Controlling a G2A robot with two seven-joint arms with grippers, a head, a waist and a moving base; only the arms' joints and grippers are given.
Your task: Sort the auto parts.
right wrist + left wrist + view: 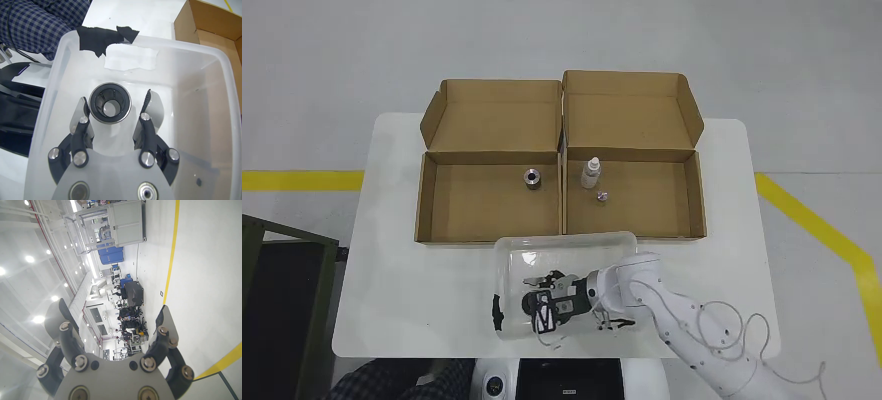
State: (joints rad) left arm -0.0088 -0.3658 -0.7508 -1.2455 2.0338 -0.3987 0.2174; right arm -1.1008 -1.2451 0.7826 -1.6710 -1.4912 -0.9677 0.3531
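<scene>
Cylindrical bearing [110, 105] on end in the clear bin [189, 44], between the spread jaws of the right gripper [116, 97], not yet clamped; left gripper [113, 305] jaws likewise apart, empty. Sorting seems partly done: a metal ring [531, 178] lies in the left box [472, 205], a bottle [590, 172] and small part [604, 197] in the right box [662, 205]. The right arm [682, 325] hides any other bin contents.

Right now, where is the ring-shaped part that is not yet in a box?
In the right wrist view, the ring-shaped part stands inside the clear bin, between the open fingers of the right gripper.
</scene>
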